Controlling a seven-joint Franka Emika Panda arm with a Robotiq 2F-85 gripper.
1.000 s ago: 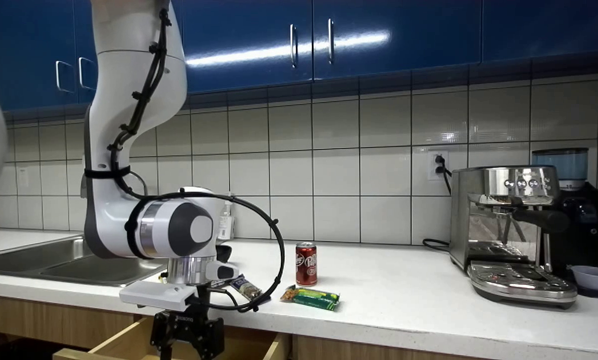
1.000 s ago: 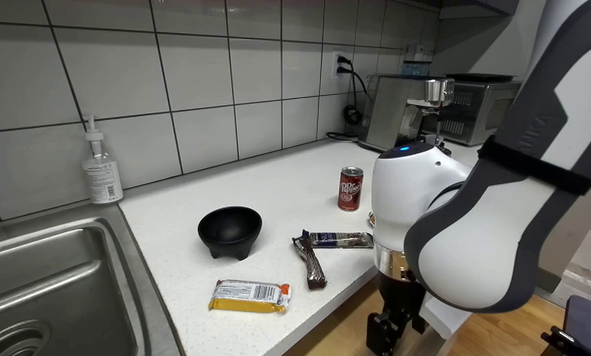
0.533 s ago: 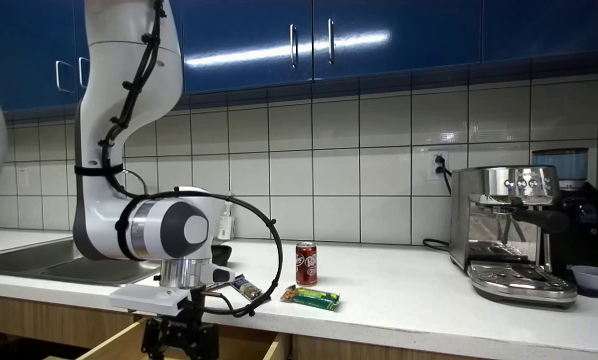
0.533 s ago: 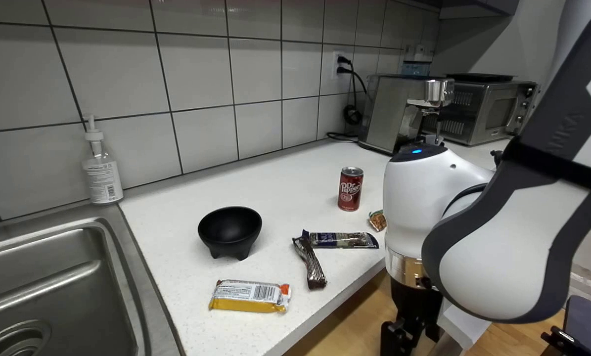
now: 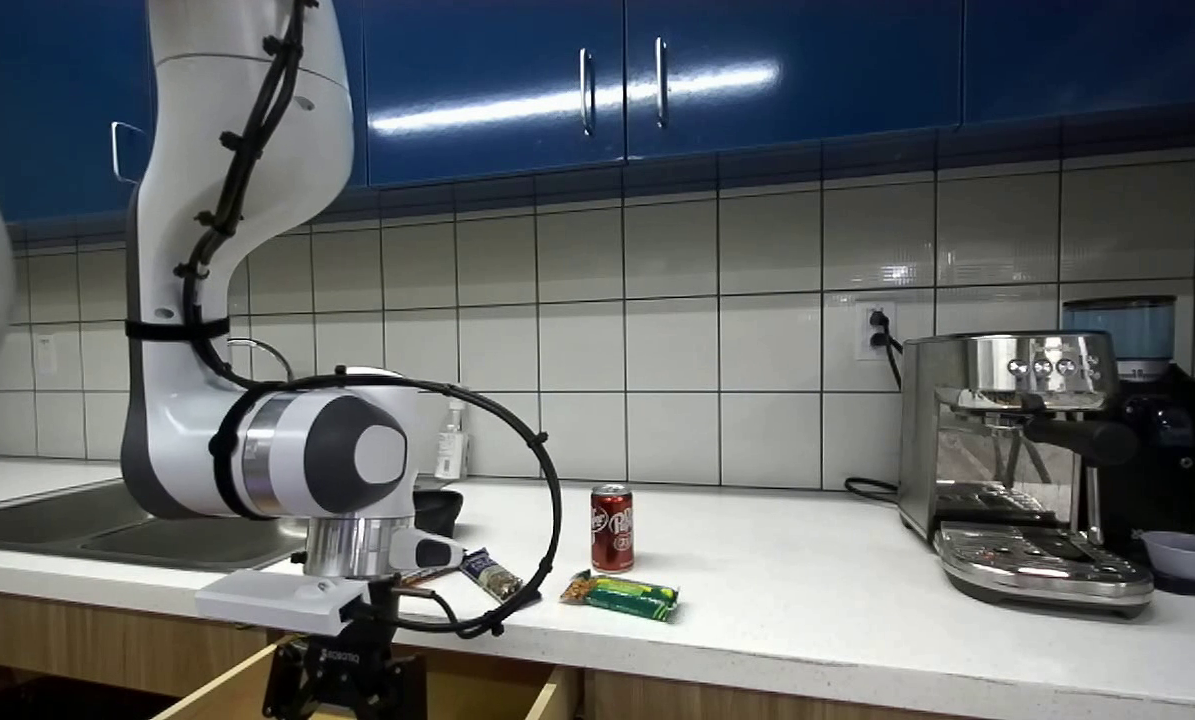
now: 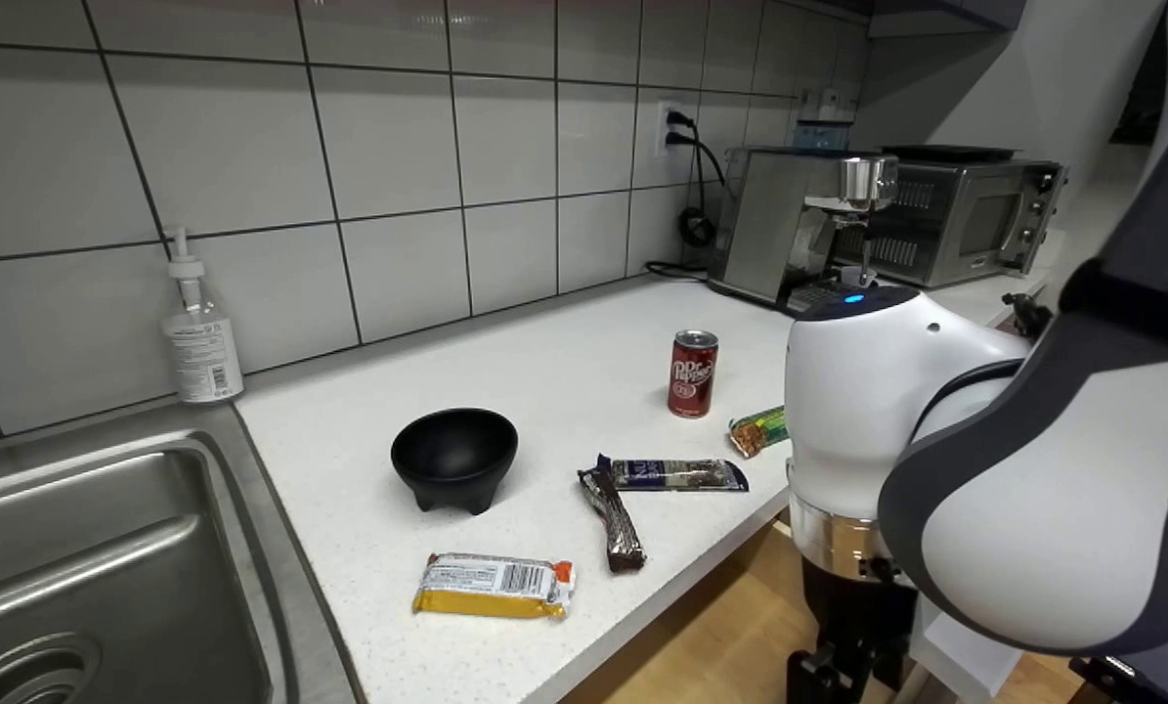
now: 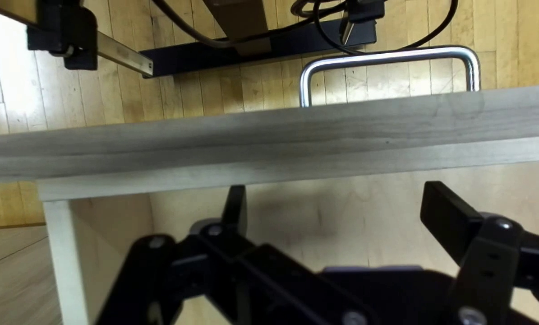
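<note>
Below the end effector (image 7: 334, 197), spread wide and empty, lies the pulled-out drawer (image 7: 62, 257), its long front panel (image 7: 269, 140) running crosswise, handle (image 7: 386, 57) on the far side

I am pointing my end effector (image 7: 334, 194) down at an open drawer (image 7: 341, 221), my two black fingers (image 7: 449, 219) standing wide apart against the pale inside. A metal handle (image 7: 389, 58) is jutting beyond the grey-grained wooden front (image 7: 233, 146), and a dark cable (image 7: 213, 43) is curving past a blackish bar (image 7: 183, 59), with floorboards (image 7: 260, 90) showing behind them.
</note>
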